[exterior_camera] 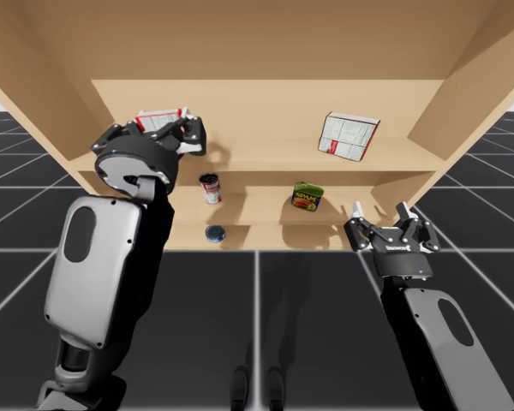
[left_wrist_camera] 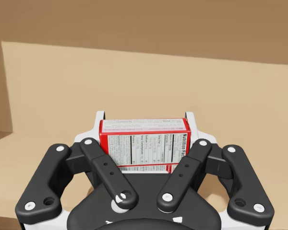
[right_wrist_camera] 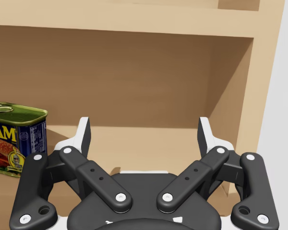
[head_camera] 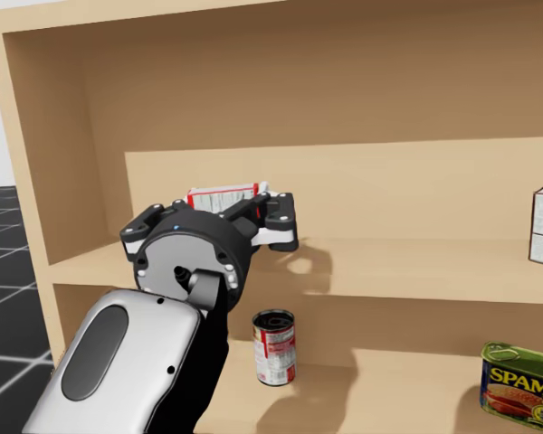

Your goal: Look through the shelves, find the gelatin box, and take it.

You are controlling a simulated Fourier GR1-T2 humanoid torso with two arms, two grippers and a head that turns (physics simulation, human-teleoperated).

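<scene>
Reaches into the upper level of the wooden shelf unit [exterior_camera: 265,154] with the left arm [exterior_camera: 98,265] raised and stretched forward. Holds the right arm [exterior_camera: 450,342] low, right gripper [right_wrist_camera: 144,132] spread wide, empty. Clamps the left gripper [left_wrist_camera: 144,120] on the gelatin box [left_wrist_camera: 144,143], upright between its fingers, pinched at both narrow sides. Probably light, thin cardboard, easily crushed: best squeezed gently, mid-height.
</scene>
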